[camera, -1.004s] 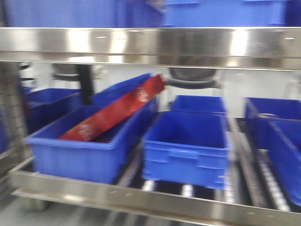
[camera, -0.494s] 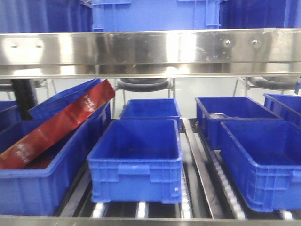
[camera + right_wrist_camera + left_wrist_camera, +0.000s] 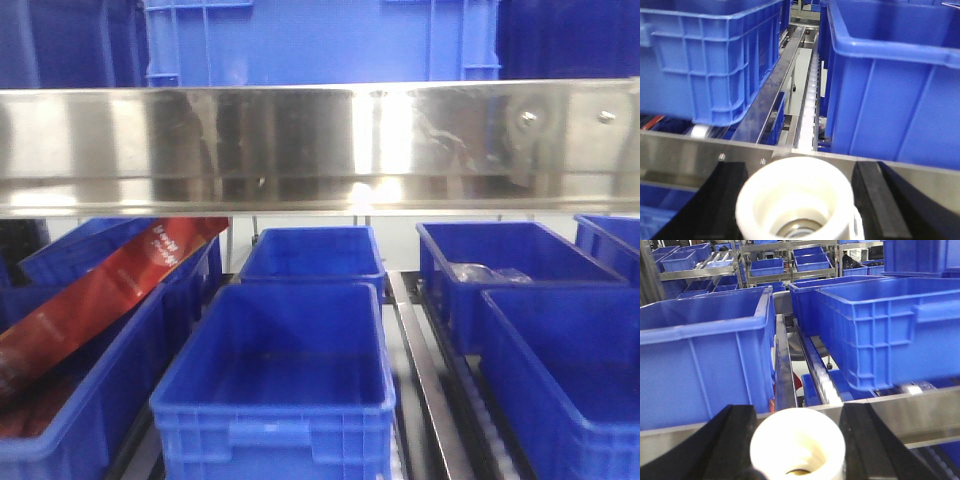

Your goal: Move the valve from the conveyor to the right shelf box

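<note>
Left wrist view: our left hand (image 3: 797, 427) pinches a white valve (image 3: 797, 447) just before the shelf (image 3: 920, 412); our right hand (image 3: 797, 185) pinches a second valve (image 3: 796, 205) likewise.

The middle front bin (image 3: 270, 440) has a rear bin (image 3: 312, 262) at 12 o'clock, a left bin (image 3: 85, 425) holding a packet (image 3: 100, 290) at 9 o'clock, and the right bins (image 3: 560, 410) at 3 o'clock
</note>
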`<state>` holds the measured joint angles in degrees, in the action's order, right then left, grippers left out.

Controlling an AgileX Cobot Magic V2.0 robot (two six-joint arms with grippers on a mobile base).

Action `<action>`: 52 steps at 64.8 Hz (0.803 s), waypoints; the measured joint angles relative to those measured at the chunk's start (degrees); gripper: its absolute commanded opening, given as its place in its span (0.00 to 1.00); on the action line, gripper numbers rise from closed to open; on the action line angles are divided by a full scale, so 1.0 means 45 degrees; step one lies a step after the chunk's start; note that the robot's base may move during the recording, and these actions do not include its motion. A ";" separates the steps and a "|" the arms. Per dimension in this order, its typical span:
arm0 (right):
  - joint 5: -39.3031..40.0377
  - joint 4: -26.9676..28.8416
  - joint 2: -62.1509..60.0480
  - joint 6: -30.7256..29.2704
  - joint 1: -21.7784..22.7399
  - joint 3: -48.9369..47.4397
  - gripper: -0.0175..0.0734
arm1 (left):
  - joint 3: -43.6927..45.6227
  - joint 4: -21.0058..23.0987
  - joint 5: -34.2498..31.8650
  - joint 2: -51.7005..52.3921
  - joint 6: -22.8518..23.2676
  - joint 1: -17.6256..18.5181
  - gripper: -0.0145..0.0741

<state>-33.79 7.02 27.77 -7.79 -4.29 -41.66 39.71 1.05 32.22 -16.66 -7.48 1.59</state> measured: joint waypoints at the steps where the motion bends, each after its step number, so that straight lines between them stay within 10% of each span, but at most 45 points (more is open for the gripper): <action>1: 0.0000 0.0000 0.0000 0.0000 0.0000 0.0000 0.02 | 0.0000 0.0000 0.0000 0.0000 0.0000 0.0000 0.04; 52: 0.0000 0.0000 0.0000 0.0000 0.0000 0.0000 0.02 | 0.0000 0.0000 0.0000 0.0000 0.0000 0.0000 0.04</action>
<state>-33.79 7.02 27.77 -7.79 -4.29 -41.66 39.71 1.05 32.22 -16.66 -7.48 1.59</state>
